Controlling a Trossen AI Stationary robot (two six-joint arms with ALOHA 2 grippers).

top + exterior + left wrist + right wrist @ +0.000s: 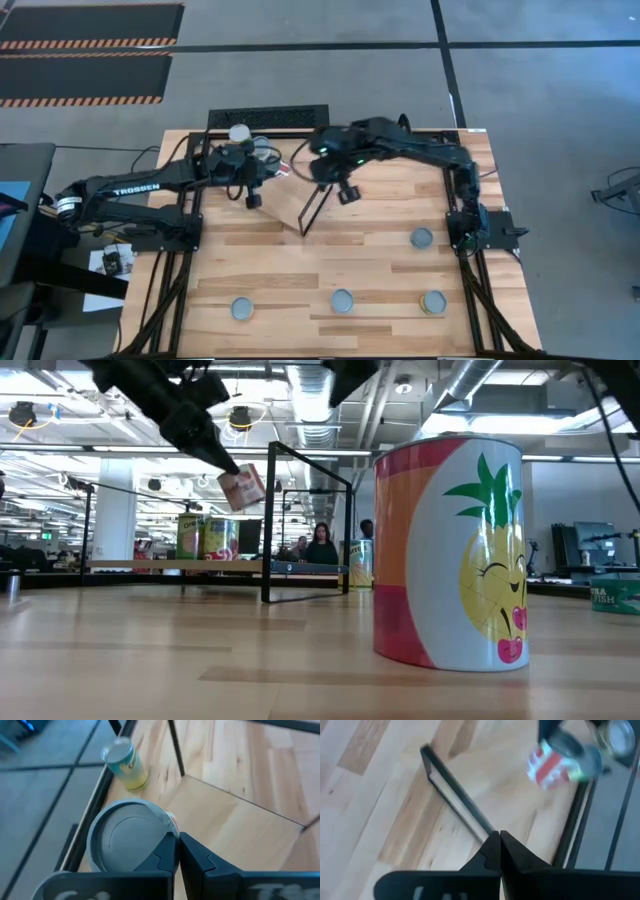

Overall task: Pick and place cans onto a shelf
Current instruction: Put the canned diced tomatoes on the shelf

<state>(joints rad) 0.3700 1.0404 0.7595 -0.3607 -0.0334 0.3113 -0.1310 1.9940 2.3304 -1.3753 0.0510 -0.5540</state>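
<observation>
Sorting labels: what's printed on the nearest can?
A smiling pineapple on orange-red stripes, clearest in the low view.

In the right wrist view a red-and-white can (551, 764) at upper right is smeared by blur, its label unreadable. At the left wrist view's lower left, a silvery can top (127, 840) is partly hidden behind the dark fingers (165, 855). In the low view the arms are cut off by the top edge, and distant people (321, 546) are too small to make out
</observation>
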